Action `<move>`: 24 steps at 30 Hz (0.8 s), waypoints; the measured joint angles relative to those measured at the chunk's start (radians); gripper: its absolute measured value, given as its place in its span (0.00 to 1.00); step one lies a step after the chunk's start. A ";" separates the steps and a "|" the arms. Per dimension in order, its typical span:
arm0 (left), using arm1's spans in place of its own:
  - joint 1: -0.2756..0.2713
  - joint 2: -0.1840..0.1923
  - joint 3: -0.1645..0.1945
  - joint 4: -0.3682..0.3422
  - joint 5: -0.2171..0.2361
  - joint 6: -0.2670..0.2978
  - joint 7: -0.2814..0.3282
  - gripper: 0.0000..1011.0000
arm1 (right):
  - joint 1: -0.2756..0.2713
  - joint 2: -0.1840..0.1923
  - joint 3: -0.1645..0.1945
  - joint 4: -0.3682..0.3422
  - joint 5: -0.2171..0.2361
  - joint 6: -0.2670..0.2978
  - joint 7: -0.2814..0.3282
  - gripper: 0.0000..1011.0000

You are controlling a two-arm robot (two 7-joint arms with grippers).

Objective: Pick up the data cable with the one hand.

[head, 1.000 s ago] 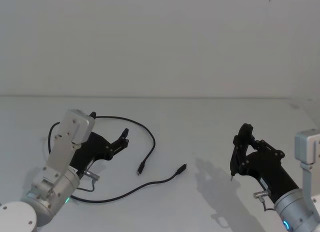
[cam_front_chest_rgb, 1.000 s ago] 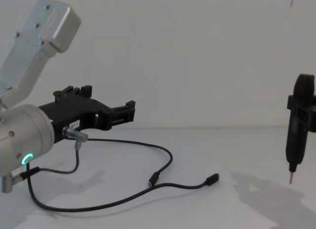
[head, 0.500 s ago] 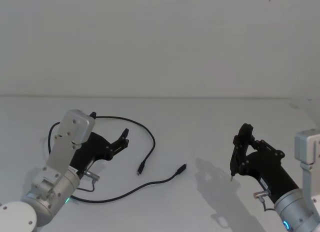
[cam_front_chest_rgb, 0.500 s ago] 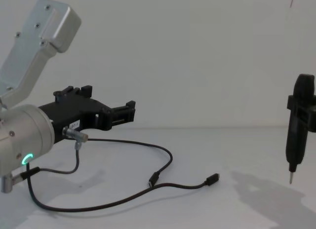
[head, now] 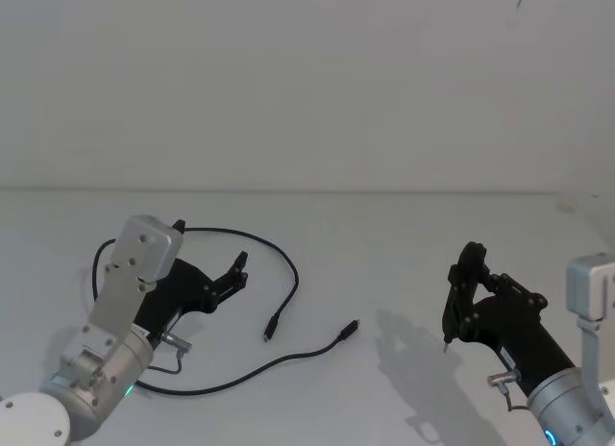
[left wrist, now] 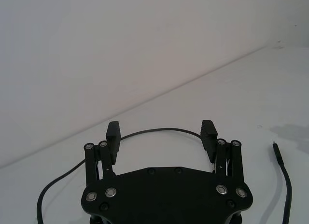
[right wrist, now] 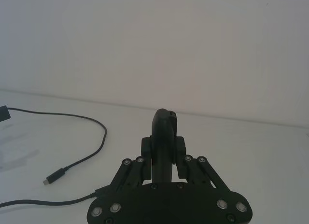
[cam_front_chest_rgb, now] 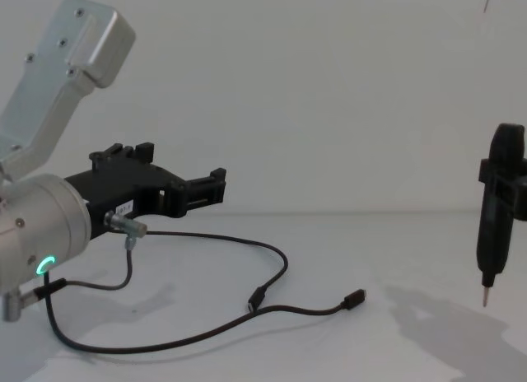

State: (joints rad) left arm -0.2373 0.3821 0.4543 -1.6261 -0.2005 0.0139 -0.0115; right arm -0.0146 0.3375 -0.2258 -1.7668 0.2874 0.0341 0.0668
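— How far along was the pick at that moment?
— Hardly begun, by my reading. Your left gripper (head: 238, 269) hung above the table (head: 404, 235) with its fingers spread wide and nothing between them.
— And where was the data cable (head: 293, 273)?
— Flat on the table, all of it. In the left wrist view, one stretch arced just ahead of your open fingertips. From there it curved round to a plug (head: 272, 327) near the middle of the table. The other plug (cam_front_chest_rgb: 354, 299) lay just beside that one, and its run trailed back toward the robot's left side. You had touched and lifted no part of it.
— What about the right gripper (head: 464, 290)?
— You had it parked well apart on the right, clenched on a pen-like tool (cam_front_chest_rgb: 492, 221) whose tip pointed down above the table. It took no part in the pick.
— So what remained?
— All the real work, I'd judge. You had to lower the left gripper over the near arc, close on it and raise it clear. The cable was thin and lay low against the surface, so you probably needed to come right down to catch it
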 joint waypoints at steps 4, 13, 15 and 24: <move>-0.003 0.000 0.000 0.001 0.000 0.001 -0.005 0.99 | 0.000 0.000 0.000 0.000 0.000 0.000 0.000 0.28; -0.007 0.019 0.000 -0.018 -0.023 0.010 -0.068 0.99 | 0.000 0.000 0.000 0.000 0.000 0.000 0.000 0.28; -0.007 0.024 0.000 -0.025 -0.030 0.014 -0.082 0.99 | 0.000 0.000 0.000 0.000 0.000 0.000 0.000 0.28; 0.000 0.069 0.001 -0.086 -0.080 0.062 -0.188 0.99 | 0.000 0.000 0.000 0.000 0.000 0.000 0.000 0.28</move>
State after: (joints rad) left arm -0.2373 0.4512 0.4557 -1.7118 -0.2810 0.0759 -0.1993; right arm -0.0146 0.3374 -0.2258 -1.7667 0.2874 0.0340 0.0668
